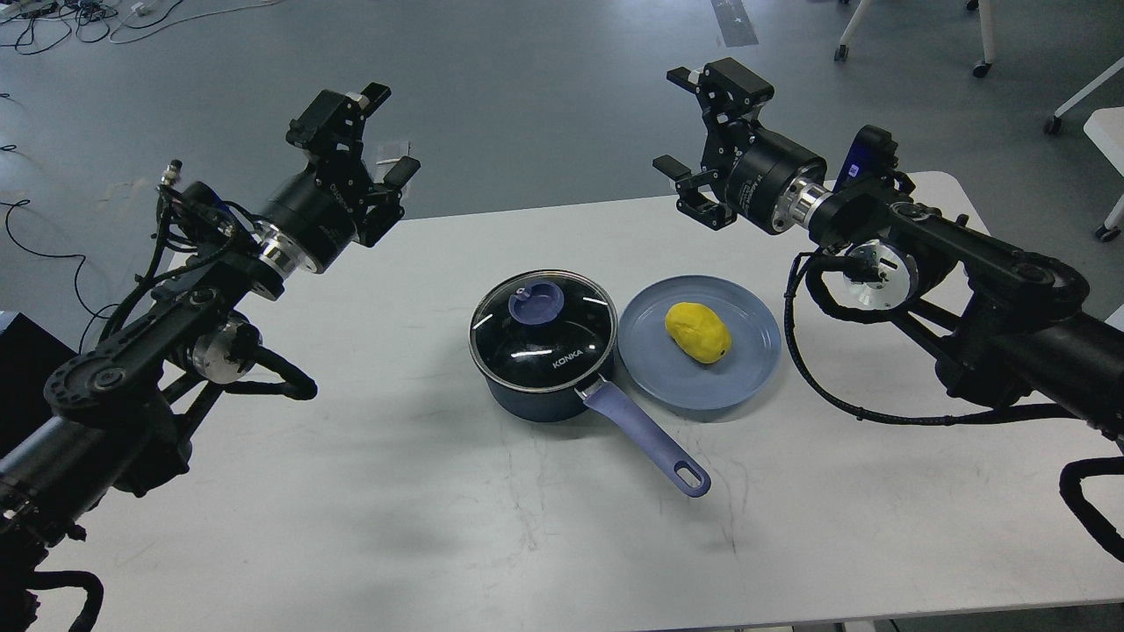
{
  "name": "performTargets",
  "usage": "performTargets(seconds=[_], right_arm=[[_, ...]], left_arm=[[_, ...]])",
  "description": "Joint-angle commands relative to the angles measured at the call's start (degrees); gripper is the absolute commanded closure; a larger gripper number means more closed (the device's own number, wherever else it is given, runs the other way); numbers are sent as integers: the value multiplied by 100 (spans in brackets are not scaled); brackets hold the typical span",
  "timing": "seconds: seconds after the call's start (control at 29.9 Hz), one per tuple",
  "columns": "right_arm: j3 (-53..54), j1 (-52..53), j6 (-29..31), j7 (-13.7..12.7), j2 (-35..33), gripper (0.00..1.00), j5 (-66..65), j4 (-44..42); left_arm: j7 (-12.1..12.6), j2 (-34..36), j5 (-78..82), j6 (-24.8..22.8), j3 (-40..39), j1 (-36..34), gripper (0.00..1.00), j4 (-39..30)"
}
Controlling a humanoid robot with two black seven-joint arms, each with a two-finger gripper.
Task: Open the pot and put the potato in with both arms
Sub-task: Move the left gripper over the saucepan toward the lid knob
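A dark blue pot (pixel 536 399) stands at the middle of the white table, closed by a glass lid (pixel 542 332) with a blue knob (pixel 536 303). Its purple handle (pixel 645 437) points toward the front right. A yellow potato (pixel 697 332) lies on a blue plate (pixel 751 364) just right of the pot. My left gripper (pixel 376 145) is open and empty, raised over the table's far left edge, well left of the pot. My right gripper (pixel 692 132) is open and empty, raised beyond the plate at the far right.
The white table (pixel 439 527) holds only the pot and plate. Cables lie on the grey floor at the far left (pixel 53 254). Chair legs and castors stand at the far right (pixel 979 66).
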Motion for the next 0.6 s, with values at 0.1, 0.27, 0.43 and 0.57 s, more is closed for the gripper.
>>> performTargets(seconds=[0.1,0.27,0.43,0.57], right_arm=[[155,-73,-5,5,-52,0,9,0],[523,-275,-5,5,-52,0,9,-8],[629,-398,-5,-3,-121,0,18,-8],[814,-547,-13,-3,-139,0,18,-26]], left_arm=[[-52,259,2421,862,80,1,1,-988],[-96,172,4471,1496,97,71,1,-1006],[-351,110,5839,2311,605,45,2,-1059],[-351,-83,7116,2761,853,54,2,-848]])
